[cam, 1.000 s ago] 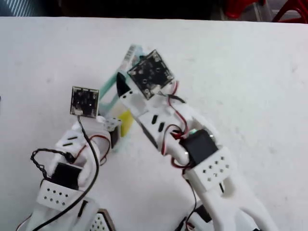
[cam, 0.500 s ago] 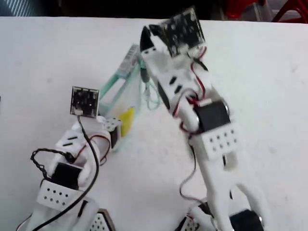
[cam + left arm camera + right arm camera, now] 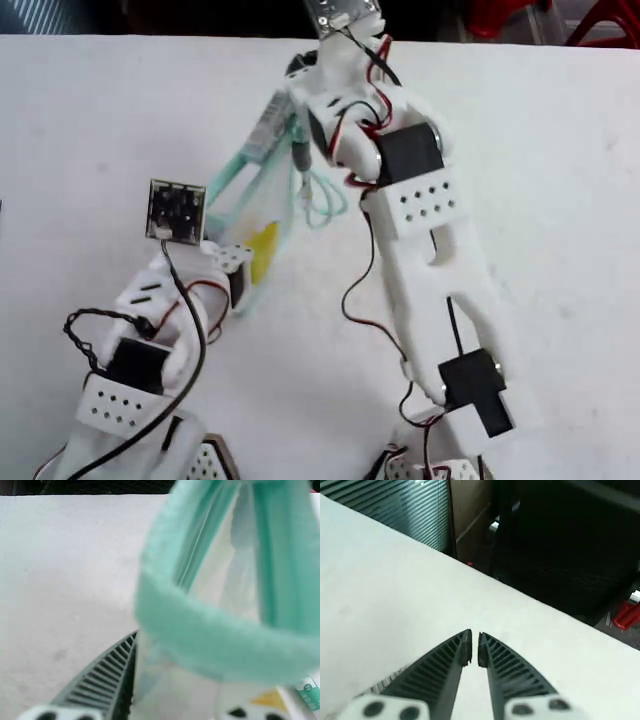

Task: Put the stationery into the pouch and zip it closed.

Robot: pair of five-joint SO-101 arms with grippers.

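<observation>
The soft, light pouch, clamped by the left gripper, likely sags; the right gripper, fingers together and empty, should push the barcoded item down into the pouch

The right arm and the left arm are built from white shells. Black servo blocks are set into the joints, with perforated white plates beside them. Red and black cables are looped along the links. A square black camera board is carried at the left wrist. The right claw is formed of black ribbed fingers on white bases.
</observation>
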